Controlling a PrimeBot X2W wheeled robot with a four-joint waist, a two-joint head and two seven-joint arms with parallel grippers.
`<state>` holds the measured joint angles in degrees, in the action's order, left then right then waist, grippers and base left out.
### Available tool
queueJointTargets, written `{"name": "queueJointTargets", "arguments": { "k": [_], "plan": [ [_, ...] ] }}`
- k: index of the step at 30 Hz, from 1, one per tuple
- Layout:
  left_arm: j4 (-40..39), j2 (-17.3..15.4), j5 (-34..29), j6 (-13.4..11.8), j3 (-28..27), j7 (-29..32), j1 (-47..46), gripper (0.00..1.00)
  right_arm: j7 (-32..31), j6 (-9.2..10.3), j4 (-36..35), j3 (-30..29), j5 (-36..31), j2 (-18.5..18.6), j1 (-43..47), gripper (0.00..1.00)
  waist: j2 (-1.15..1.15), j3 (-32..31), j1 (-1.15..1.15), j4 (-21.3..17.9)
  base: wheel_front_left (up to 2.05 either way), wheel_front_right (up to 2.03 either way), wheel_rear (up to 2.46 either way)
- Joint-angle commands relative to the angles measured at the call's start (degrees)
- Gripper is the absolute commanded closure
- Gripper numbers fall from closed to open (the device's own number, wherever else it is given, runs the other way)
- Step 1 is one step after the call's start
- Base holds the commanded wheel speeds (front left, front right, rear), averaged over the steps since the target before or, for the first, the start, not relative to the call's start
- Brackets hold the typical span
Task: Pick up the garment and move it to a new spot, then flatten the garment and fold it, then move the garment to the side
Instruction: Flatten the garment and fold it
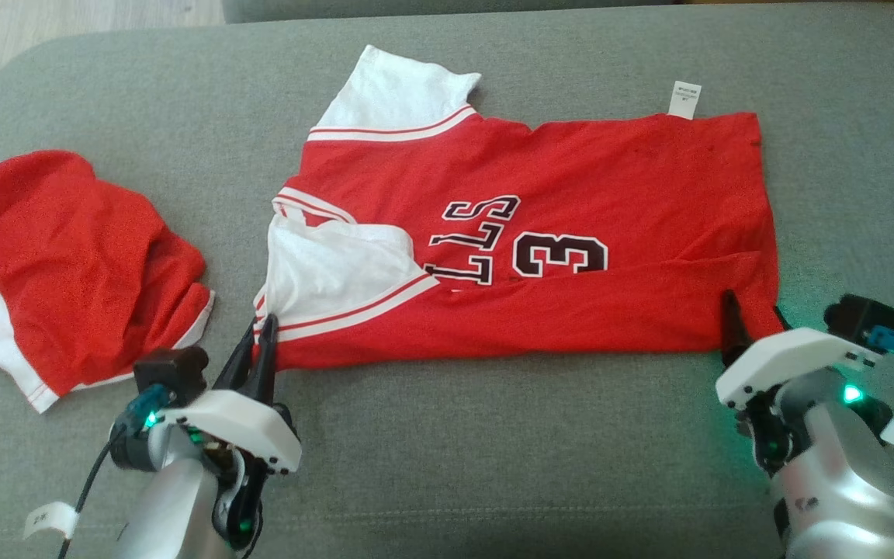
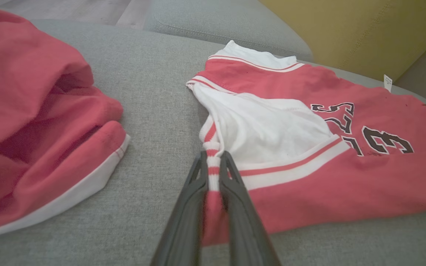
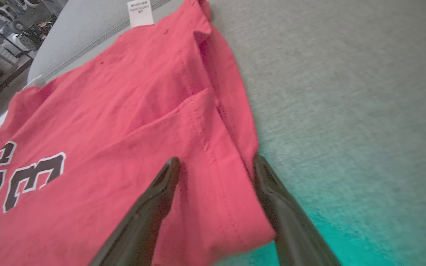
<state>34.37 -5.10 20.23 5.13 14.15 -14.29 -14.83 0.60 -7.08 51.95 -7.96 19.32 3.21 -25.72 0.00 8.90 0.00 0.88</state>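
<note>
Over the couch (image 1: pixel 493 435), our left gripper (image 1: pixel 259 330) pinches the jersey (image 1: pixel 571 202) at its sleeve; our right gripper (image 3: pixel 216 159) straddles the hem, jaws wide.

Crumpled red/wht cloth (image 1: pixel 82 264) on grey sofa (image 1: pixel 493 450), L side; wood floor (image 1: pixel 67 23)

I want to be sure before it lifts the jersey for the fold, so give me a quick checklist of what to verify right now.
1. Left gripper shut on the jersey: ok.
2. Right gripper gripping the hem corner: not ok, jaws open astride it.
3. Jersey lying flat: not ok, white sleeve folded over the front.
4. Second red garment apart from the jersey: ok.
5. Both layers in the left grip: cannot tell.
</note>
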Motion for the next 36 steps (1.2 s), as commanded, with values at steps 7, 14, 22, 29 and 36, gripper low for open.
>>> {"name": "queueJointTargets", "arguments": {
  "k": [7,14,22,29,36],
  "plan": [
    [0.1,-1.4,-0.4,0.4,-1.1,-0.6,-2.9,1.0,1.9,-0.41,1.1,5.9,-0.5,0.1,-2.4,1.0,0.0,-0.7,0.0,0.5,0.0,0.0,0.0],
    [2.2,-2.4,-0.1,0.9,0.3,1.3,-0.9,1.0,0.4,-0.41,0.0,6.0,-2.9,3.0,-1.1,1.0,0.0,-4.3,0.0,-0.4,0.0,0.0,0.0],
    [1.2,-3.5,1.6,1.5,1.6,4.5,2.8,1.0,-6.9,-0.41,-4.7,8.9,-0.8,6.2,2.9,1.0,0.0,-8.0,0.0,-1.5,0.0,0.0,0.0],
    [-4.5,-5.2,4.8,2.1,3.3,10.6,6.6,1.0,-14.2,-0.41,-12.5,10.0,0.9,9.9,8.8,1.0,0.0,-9.5,0.0,-1.9,0.0,0.0,0.0],
    [-7.9,-6.0,5.3,1.6,4.3,13.1,9.4,1.0,-19.0,-0.41,-19.5,8.3,0.8,9.6,13.6,0.37,0.0,-10.0,0.0,-2.2,0.0,0.0,0.0]
  ]
}}
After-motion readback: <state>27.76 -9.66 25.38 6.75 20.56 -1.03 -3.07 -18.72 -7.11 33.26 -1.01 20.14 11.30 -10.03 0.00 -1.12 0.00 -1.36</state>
